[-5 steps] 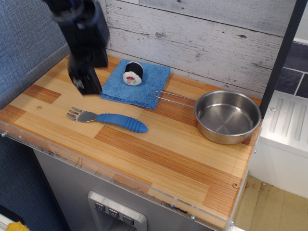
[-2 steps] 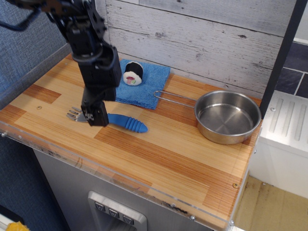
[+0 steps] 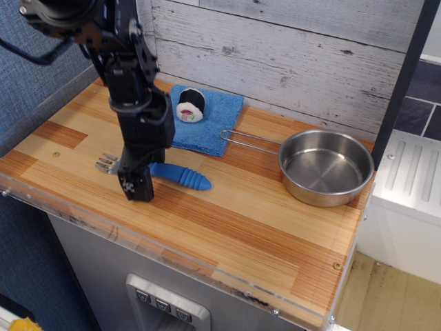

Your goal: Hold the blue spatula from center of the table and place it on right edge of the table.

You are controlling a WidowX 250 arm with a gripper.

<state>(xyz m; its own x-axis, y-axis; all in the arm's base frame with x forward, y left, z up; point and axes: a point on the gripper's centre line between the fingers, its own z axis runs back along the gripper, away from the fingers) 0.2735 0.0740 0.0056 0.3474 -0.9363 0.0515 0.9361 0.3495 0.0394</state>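
Note:
The blue spatula [image 3: 180,176], really a fork with silver tines [image 3: 105,164] and a ribbed blue handle, lies flat on the wooden table [image 3: 241,227] left of centre, tines pointing left. My black gripper [image 3: 138,185] hangs straight down over the fork's neck, where the tines meet the handle, and hides that part. Its tip is at or just above the table. I cannot see whether the fingers are open or shut.
A folded blue cloth [image 3: 207,121] with a black-and-white sushi-roll toy [image 3: 190,105] lies at the back. A steel pan [image 3: 324,167] with a wire handle stands at the right. A whitewashed plank wall runs behind. The clear acrylic edge [image 3: 207,276] lines the front.
The arm has swung from the back left, forward and down, and now stands over the fork's neck, a little lower and nearer the front than before. The fork has not moved.

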